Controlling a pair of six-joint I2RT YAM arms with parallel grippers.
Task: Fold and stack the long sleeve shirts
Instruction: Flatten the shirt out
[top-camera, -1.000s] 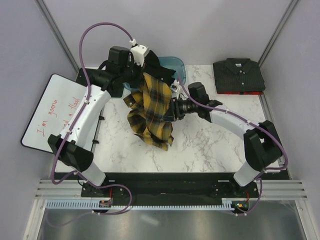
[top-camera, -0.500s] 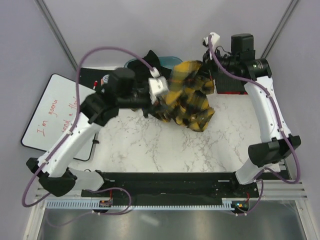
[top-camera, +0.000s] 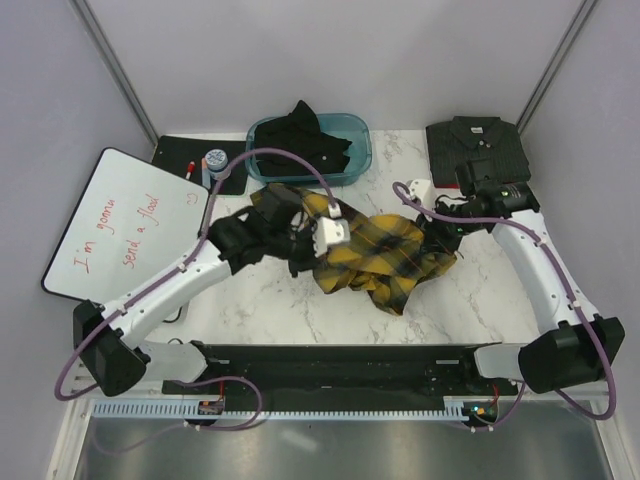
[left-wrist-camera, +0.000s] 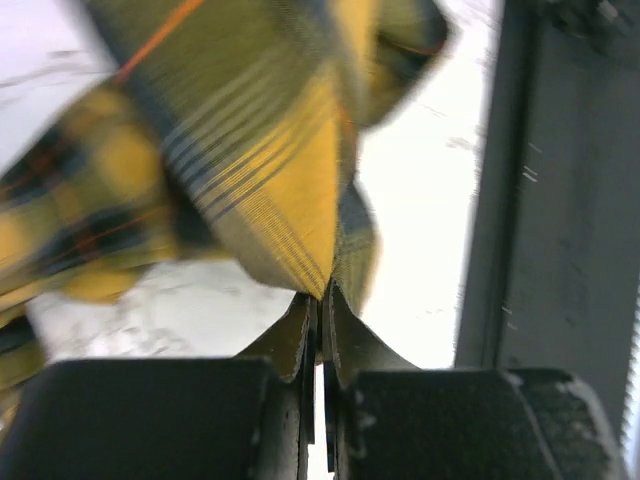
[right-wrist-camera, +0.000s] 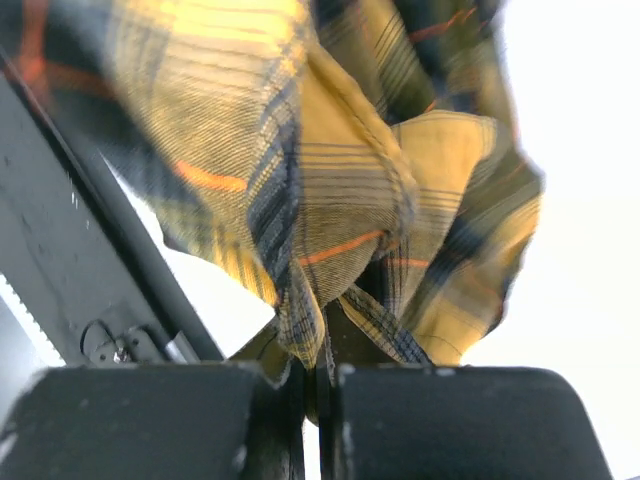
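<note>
The yellow-and-black plaid shirt (top-camera: 385, 255) hangs bunched between the two arms over the middle of the marble table (top-camera: 260, 310), and its lower folds appear to rest on the tabletop. The left gripper (left-wrist-camera: 321, 300) is pinched tight on an edge of the plaid fabric, with its fingers pressed together and cloth rising straight out of the seam between them. The right gripper (right-wrist-camera: 322, 330) is likewise clamped on a fold of the same shirt, where thin red lines cross the yellow weave above its fingertips. From above, the left arm reaches in from the left to the shirt's left side, and the right arm bends in from the right to its right side. The cloth between them is crumpled, not spread flat. At the far right corner the dark charcoal shirt (top-camera: 478, 150) lies folded, collar away from the arms, with a strip of red showing under its near edge. The black shirt (top-camera: 300, 130) sits heaped in a blue-green bin (top-camera: 358, 152) at the far middle of the table, spilling over its rim. A whiteboard (top-camera: 120, 225) with red handwriting lies at the left, near a black mat (top-camera: 180, 152).
</note>
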